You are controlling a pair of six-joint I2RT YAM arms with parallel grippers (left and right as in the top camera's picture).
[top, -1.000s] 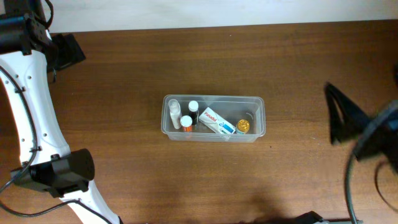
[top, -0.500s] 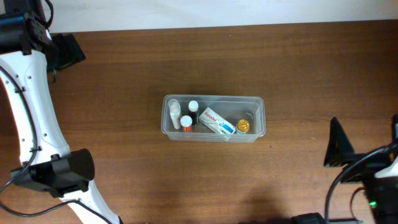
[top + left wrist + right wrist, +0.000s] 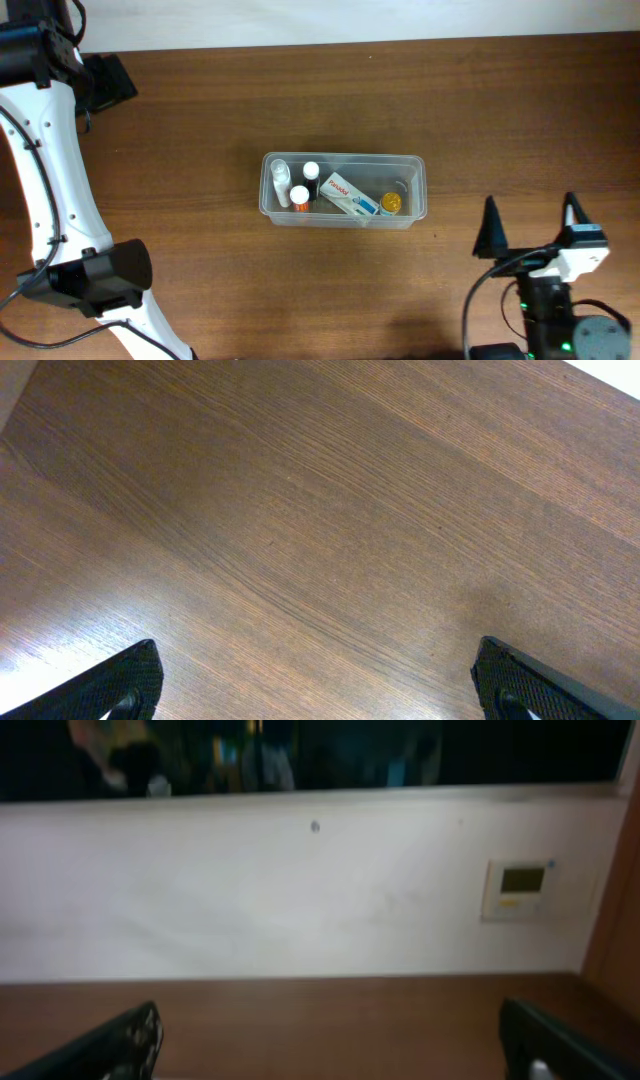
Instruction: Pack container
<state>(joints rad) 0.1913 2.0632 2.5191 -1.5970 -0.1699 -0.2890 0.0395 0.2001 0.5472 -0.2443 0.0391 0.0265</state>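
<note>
- Sitting near the middle of the brown wooden counter [image 3: 180, 130], the clear rectangular plastic container [image 3: 345, 157] lies with its long side running left to right.
- At its left end stand a white bottle [image 3: 280, 178], a white-capped bottle [image 3: 311, 171] and a white-capped orange bottle [image 3: 300, 195], close together.
- A white printed carton [image 3: 348, 195] lies slanted in the middle of the tub, and a gold-lidded round jar [image 3: 390, 203] sits at the right end, just beside the carton.
- The right end effector [image 3: 531, 228] is at the counter's near right side, well apart from the container, with its two black fingers spread wide and nothing between them.
- Its wrist view looks level across the wood to a white wall [image 3: 300, 900] bearing a small pale panel [image 3: 522, 888].
- The left end effector [image 3: 318, 685] hangs over bare wood with its fingers wide apart and empty; only the tips show in its wrist view's lower corners.
</note>
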